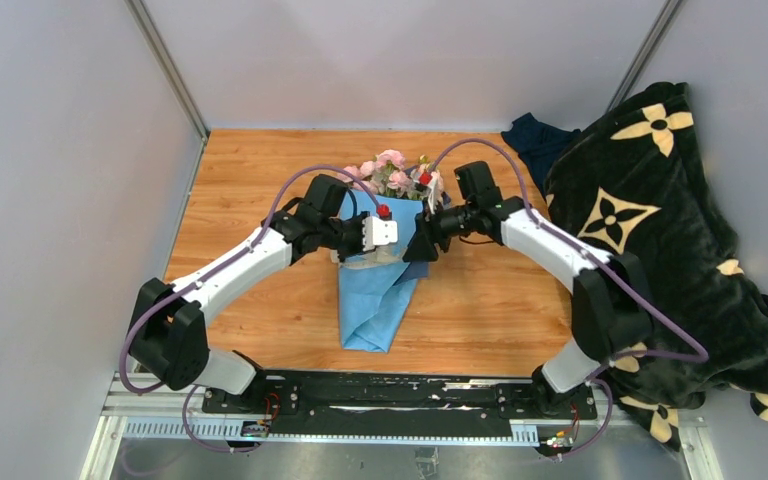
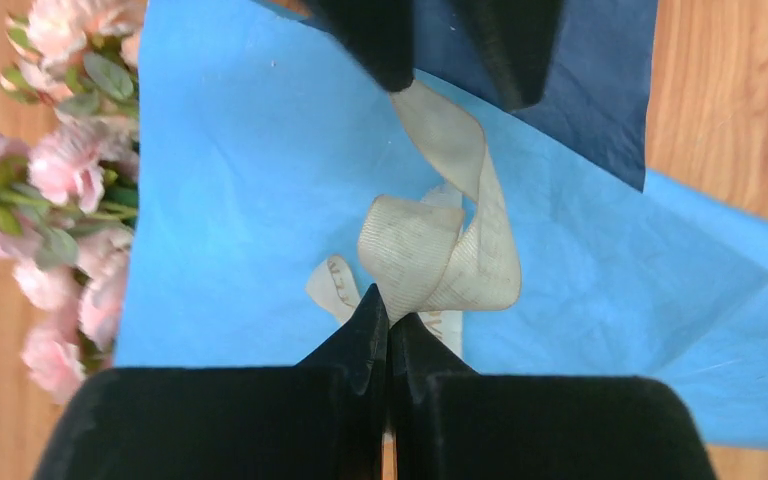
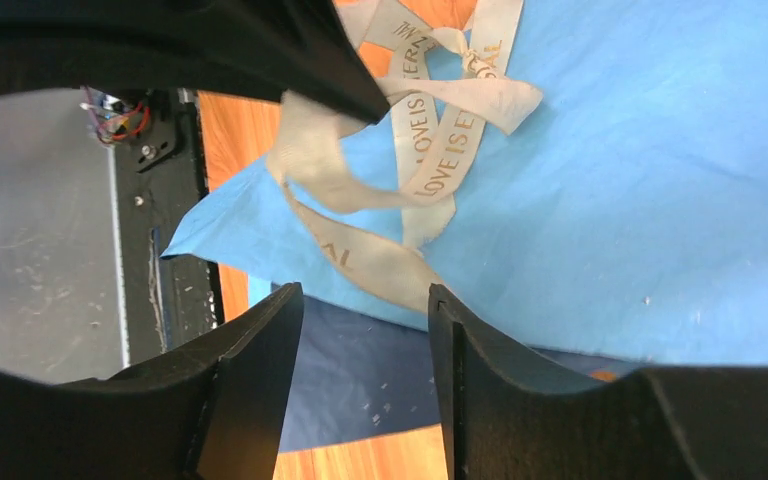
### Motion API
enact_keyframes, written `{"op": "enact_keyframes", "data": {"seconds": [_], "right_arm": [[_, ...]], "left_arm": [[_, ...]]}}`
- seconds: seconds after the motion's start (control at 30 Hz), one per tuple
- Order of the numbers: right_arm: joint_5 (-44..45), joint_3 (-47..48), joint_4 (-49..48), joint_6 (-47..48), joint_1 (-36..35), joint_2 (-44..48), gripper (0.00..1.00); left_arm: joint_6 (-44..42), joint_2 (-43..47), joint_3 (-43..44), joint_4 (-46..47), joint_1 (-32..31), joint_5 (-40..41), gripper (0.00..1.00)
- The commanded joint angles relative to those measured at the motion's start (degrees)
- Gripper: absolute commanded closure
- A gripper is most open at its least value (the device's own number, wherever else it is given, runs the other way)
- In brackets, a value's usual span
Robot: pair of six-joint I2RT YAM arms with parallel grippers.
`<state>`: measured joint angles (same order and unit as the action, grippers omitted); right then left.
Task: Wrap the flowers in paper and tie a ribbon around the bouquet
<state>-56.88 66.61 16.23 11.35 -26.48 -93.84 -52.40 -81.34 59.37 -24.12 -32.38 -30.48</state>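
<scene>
1. Wooden bench (image 1: pixel 260 180) fills the middle of the booth, w/ both arms reaching in over it.
2. Black blanket (image 1: pixel 660 250) w/ cream flower shapes is heaped along the bench's right side. A dark blue cloth (image 1: pixel 535 140) pokes out behind it.
3. Bouquet (image 1: pixel 380 270) lies mid-bench, point toward the arm bases and blooms toward the back wall.
4. Paper (image 2: pixel 260 200) is the cone: light blue face out, w/ a darker slate flap showing at one edge.
5. Flowers (image 2: pixel 60 170), pale pink roses w/ green leaves, stick out of the cone's wide end.
6. Ribbon (image 2: pixel 430 250), cream w/ gold lettering, lies looped and knotted on top of the paper, btwn the two arms.
7. Left fingers (image 2: pixel 388 330) are pressed tight together, pinching a ribbon loop at their tips.
8. Right fingers (image 3: pixel 445 320) stand apart, gripping nothing. One ribbon strand runs into the gap btwn them.
</scene>
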Motion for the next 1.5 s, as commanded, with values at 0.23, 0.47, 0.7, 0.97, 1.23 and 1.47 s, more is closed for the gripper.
{"op": "enact_keyframes", "data": {"seconds": [0.23,0.47,0.7,0.97,1.23,1.47], "right_arm": [[24.54,-23.04,-34.27,-8.40,-11.57,21.54,0.61],[33.25,-28.50,-49.58,-20.14,-17.34,18.50,0.65],[41.14,-29.45,-49.95,-26.70,-19.61,12.48,0.64],[50.25,-27.95,-47.55,-28.78,-19.58,10.80,0.53],[54.38,-23.96,-51.98,-29.88,-18.97,7.01,0.44],[61.07,-23.95,-54.33,-31.13,-18.87,5.07,0.48]], "left_arm": [[22.74,1.37,1.79,0.28,0.58,2.54,1.00],[25.74,1.46,1.38,2.23,0.83,1.77,1.00],[27.22,1.39,0.51,4.62,0.83,0.99,1.00],[28.34,1.13,-0.42,6.12,0.83,-0.07,1.00],[27.95,0.54,-0.89,7.39,0.83,0.61,1.00],[28.30,0.18,-1.43,8.09,0.83,0.03,1.00]]}}
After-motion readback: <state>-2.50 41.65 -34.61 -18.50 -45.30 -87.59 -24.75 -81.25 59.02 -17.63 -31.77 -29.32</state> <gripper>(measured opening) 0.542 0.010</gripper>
